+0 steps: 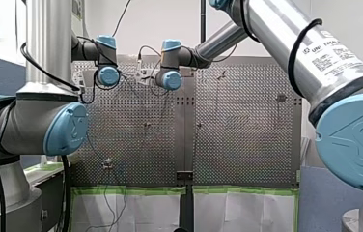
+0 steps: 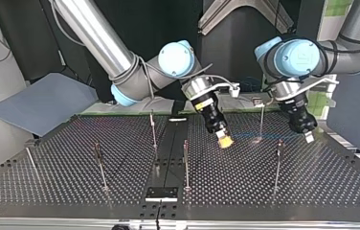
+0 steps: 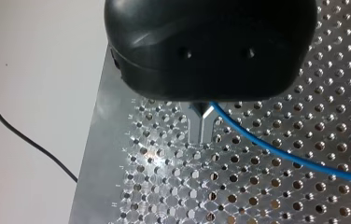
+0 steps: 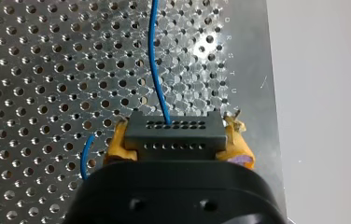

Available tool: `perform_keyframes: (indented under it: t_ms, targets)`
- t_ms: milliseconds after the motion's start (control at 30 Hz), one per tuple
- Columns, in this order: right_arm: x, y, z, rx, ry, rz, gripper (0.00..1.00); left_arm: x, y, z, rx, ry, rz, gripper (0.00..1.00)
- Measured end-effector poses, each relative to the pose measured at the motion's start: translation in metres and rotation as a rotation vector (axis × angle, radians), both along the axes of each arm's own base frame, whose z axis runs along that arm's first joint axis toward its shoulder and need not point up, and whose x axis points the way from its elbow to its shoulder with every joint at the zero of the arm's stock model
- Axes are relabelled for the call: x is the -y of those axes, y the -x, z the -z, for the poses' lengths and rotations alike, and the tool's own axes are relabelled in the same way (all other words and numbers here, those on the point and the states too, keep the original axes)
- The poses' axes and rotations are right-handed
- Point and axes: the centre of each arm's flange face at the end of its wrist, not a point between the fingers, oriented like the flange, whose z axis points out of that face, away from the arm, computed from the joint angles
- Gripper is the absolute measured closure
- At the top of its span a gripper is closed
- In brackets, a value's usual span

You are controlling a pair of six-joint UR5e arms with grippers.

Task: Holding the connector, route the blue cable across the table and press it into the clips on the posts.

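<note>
With right gripper (image 4: 178,142) clamped on connector (image 4: 176,133), left gripper (image 3: 202,126) pinched onto blue cable (image 3: 276,151) low over table (image 3: 164,196): keep span taut, line up over nearest post (image 2: 262,120), press down slowly.

my right gripper (image 2: 225,141) hangs above the table (image 2: 264,184).

A grey-blue board (image 2: 39,103) lies at the top view's far left. In the front view, white paper (image 1: 136,212) edged with green tape (image 1: 131,190) lies nearest.

thin posts (image 2: 186,165) studding table (image 2: 264,184), open lanes between
</note>
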Motion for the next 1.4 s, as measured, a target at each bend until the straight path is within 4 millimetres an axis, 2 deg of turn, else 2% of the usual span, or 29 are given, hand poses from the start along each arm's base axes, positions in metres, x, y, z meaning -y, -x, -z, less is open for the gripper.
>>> perform_keyframes:
  t_ms: [267, 400, 633, 1067, 1400]
  targets:
    - [0.008, 0.0, -0.006, 0.012, 0.003, -0.009, 1.0, -0.004, -0.009, -0.008, 0.023, 0.002, 0.037, 1.0]
    - [0.011, -0.004, -0.002, 0.007, -0.001, -0.01, 1.0, -0.008, -0.014, -0.01, 0.026, 0.006, 0.043, 1.0]
    - [0.017, -0.011, 0.006, 0.0, -0.01, -0.011, 1.0, -0.014, -0.028, -0.001, 0.005, 0.005, 0.063, 1.0]
    - [0.023, -0.014, -0.012, 0.022, -0.009, -0.012, 1.0, -0.02, -0.04, -0.006, 0.044, 0.018, 0.114, 1.0]
    - [0.03, -0.01, -0.014, 0.023, -0.011, -0.001, 1.0, -0.025, -0.064, 0.007, 0.047, 0.036, 0.155, 1.0]
